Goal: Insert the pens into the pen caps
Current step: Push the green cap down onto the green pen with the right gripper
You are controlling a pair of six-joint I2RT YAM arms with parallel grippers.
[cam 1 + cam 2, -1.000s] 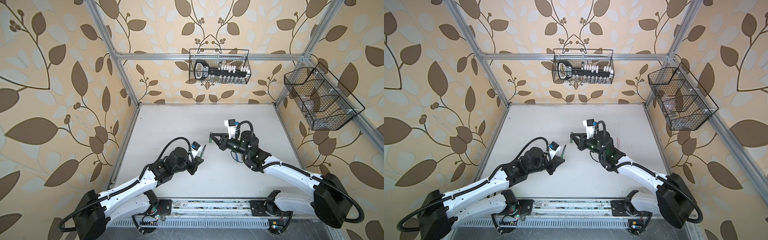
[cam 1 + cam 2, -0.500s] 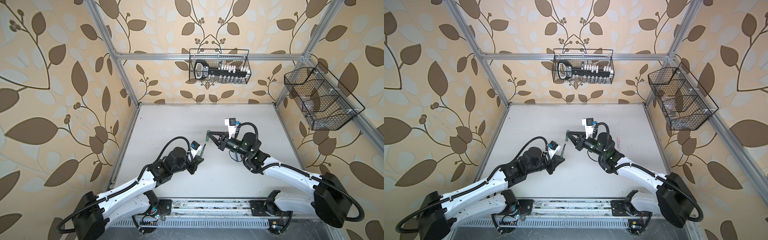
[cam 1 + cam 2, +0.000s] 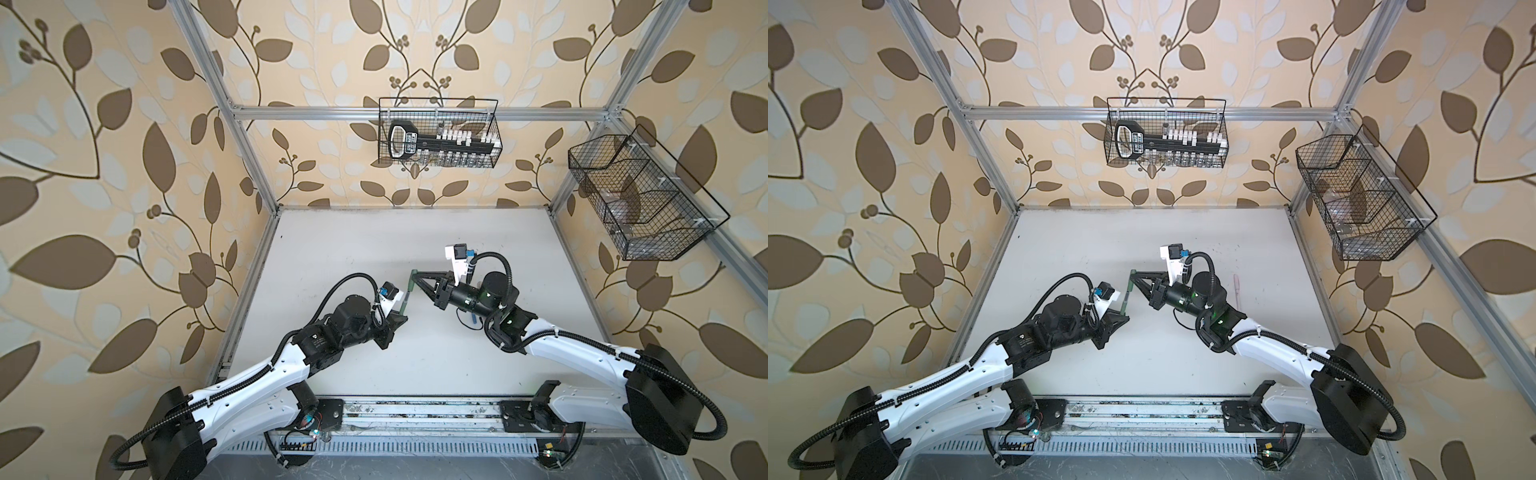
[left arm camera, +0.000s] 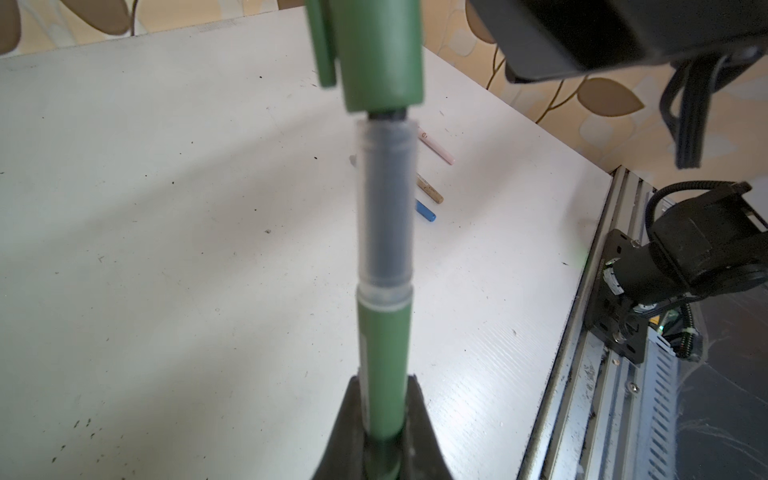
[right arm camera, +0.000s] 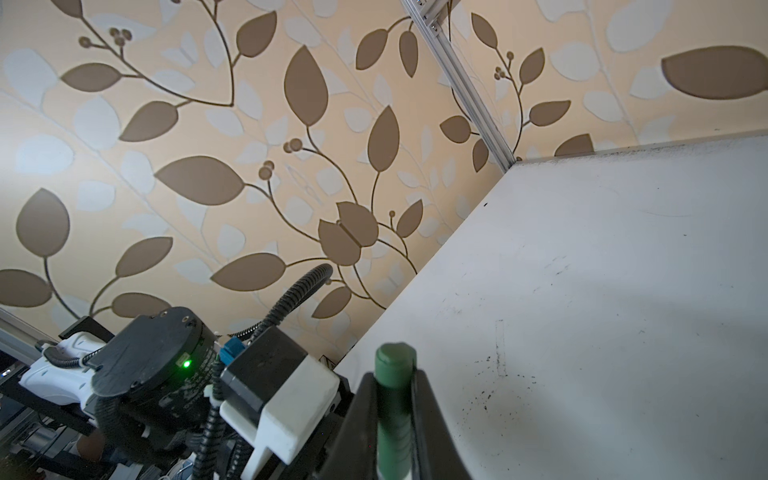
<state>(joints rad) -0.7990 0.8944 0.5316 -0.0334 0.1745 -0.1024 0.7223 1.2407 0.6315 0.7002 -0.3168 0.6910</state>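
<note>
Left wrist: left tool [image 4: 383, 388] clamps green pen [image 4: 384, 332]; right tool [image 5: 393, 378] clamps cap [image 4: 380, 54] over tip.

Beige brown-leaf wallpaper [image 3: 124, 166]; pen [image 4: 384, 353] green; cap [image 4: 380, 54] green.

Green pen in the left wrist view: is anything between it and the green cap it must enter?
Nothing visible. The green pen has its dark tip at the mouth of the green cap, roughly in line.
</note>
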